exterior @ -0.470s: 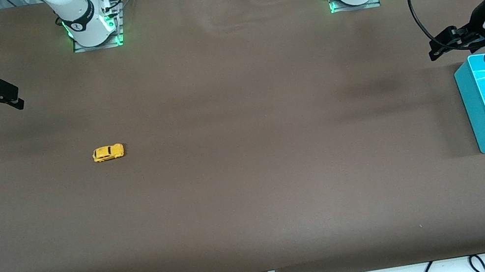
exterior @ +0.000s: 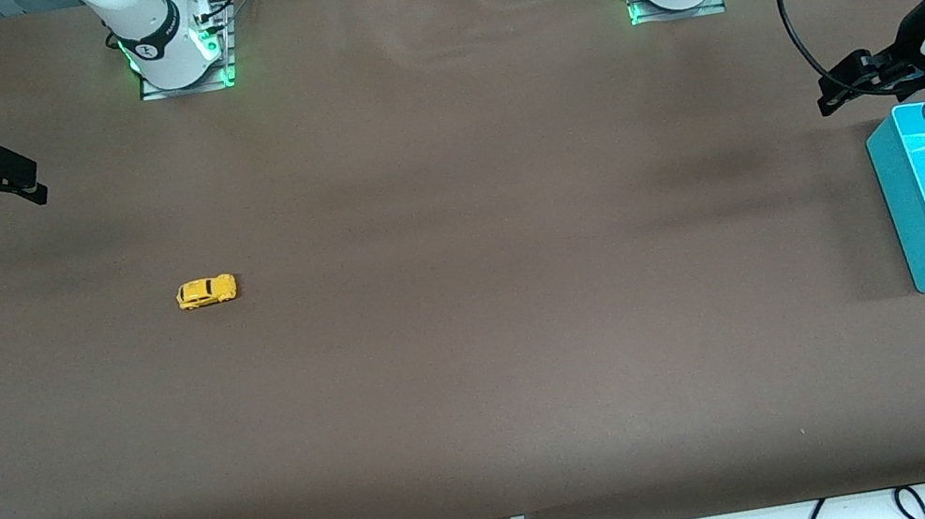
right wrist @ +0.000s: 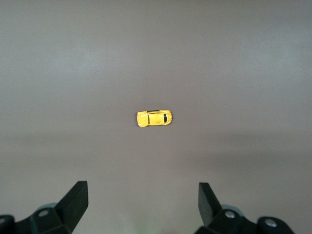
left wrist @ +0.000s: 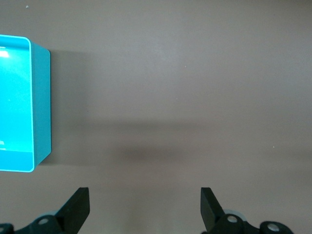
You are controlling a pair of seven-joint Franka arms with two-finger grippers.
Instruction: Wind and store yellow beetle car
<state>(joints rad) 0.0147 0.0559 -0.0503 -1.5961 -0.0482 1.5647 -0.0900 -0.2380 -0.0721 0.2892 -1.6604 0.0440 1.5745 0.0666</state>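
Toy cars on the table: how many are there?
1: the yellow beetle car stands alone on the brown table, toward the right arm's end. The teal bin appears to hold none.

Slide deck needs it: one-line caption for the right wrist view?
Open right pincer above the brown table, yellow beetle car standing ahead, untouched.

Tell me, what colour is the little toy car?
Bright yellow with dark windows: the tiny rounded yellow toy car shows best in the right wrist view.
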